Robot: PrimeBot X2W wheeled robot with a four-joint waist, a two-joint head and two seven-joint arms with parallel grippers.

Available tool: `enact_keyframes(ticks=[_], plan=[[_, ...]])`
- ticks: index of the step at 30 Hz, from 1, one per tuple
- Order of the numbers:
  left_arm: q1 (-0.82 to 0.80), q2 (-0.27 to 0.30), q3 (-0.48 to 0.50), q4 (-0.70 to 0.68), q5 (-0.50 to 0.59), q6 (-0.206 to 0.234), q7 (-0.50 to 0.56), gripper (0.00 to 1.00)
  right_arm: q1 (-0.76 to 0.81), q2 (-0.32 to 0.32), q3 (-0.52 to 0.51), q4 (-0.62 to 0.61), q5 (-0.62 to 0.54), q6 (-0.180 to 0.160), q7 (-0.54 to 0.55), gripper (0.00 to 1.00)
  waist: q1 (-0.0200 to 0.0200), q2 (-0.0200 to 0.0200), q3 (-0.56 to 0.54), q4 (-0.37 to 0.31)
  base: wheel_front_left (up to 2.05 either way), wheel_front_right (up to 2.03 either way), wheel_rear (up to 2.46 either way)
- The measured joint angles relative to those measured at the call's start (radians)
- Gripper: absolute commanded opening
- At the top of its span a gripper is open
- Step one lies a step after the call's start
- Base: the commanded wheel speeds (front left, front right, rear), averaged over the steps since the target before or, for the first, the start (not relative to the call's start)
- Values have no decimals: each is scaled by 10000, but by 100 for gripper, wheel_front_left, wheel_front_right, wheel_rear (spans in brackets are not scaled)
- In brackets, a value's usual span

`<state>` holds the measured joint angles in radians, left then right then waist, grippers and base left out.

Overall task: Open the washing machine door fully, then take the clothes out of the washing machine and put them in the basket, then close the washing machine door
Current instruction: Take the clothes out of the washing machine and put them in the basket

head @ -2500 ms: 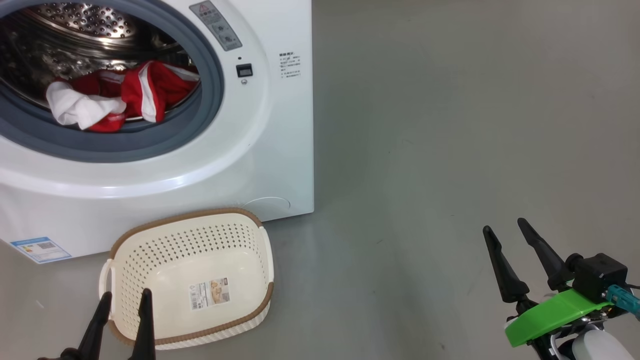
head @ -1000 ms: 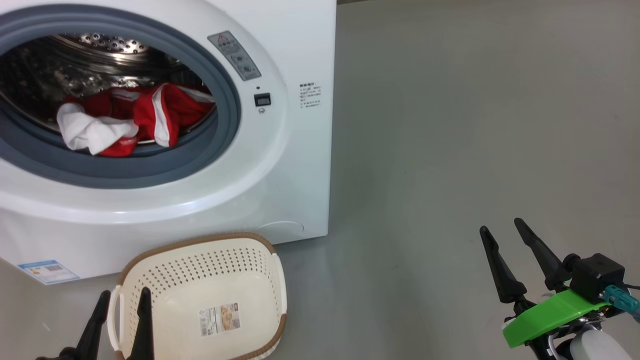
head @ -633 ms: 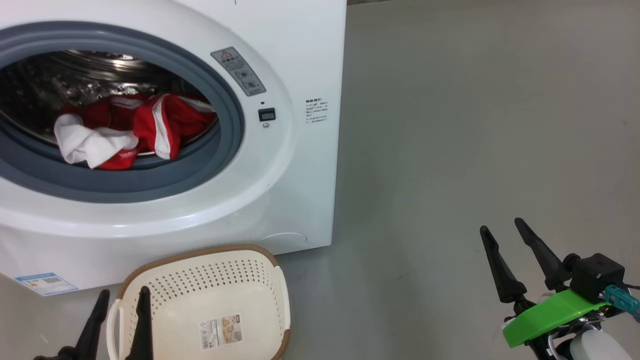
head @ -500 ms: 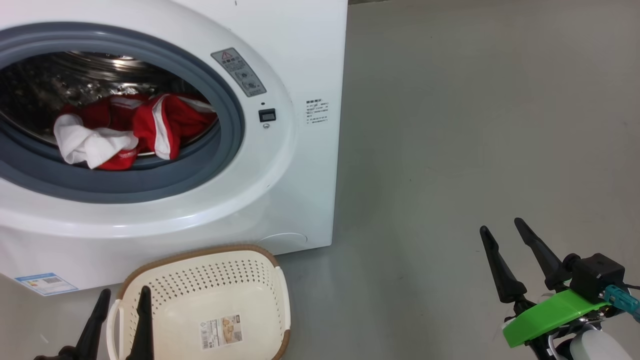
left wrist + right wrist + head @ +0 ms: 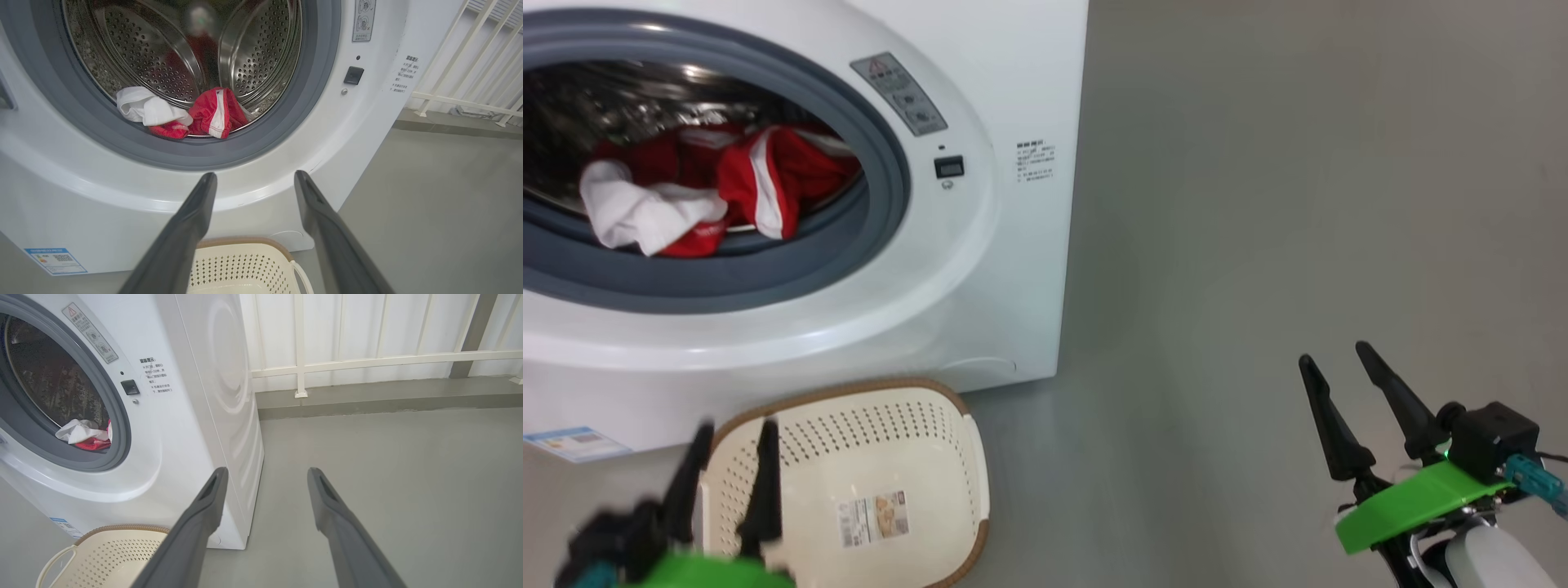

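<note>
Clothes (image 5: 678, 204), a red-and-white jersey, lie heaped at the front lip of the drum (image 5: 163, 53) in the upper left of the head view, long axis running left to right across the mouth, white end leftward. Since half a second ago the left gripper (image 5: 735, 425) has lifted at lower left, motion-blurred, fingers spread and empty over the left rim of the basket (image 5: 866, 385), likely starting its reach into the washing machine (image 5: 1013, 269); the right gripper (image 5: 1333, 354) waits spread and empty at lower right.

We see soft, even light; the left gripper (image 5: 736, 425) is motion-blurred, and the drum (image 5: 245, 49) glints.
</note>
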<state>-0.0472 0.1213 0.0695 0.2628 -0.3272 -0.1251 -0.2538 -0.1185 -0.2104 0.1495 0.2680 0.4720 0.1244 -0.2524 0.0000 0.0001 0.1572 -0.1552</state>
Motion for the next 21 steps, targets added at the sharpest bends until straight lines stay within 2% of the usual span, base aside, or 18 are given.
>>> enact_keyframes(ticks=[4, 13, 21], plan=[[-1646, 259, -282, 650, -2, 0, -2, 100, -257, 96, -29, -71, -71, 2, 0, 100, 0, 0, 385, -31, 0, 0, 0], [-5272, 938, -777, 3402, -84, 0, 4, 100, -847, 497, -67, -161, -73, 2, -2, 100, 0, 0, 1464, -228, 0, 0, 0], [-8199, 1252, -1057, 6008, -23, 4, 1087, 100, -1215, 771, -46, -207, -96, 0, -2, 100, 0, 0, 2352, -498, 0, 0, 0]])
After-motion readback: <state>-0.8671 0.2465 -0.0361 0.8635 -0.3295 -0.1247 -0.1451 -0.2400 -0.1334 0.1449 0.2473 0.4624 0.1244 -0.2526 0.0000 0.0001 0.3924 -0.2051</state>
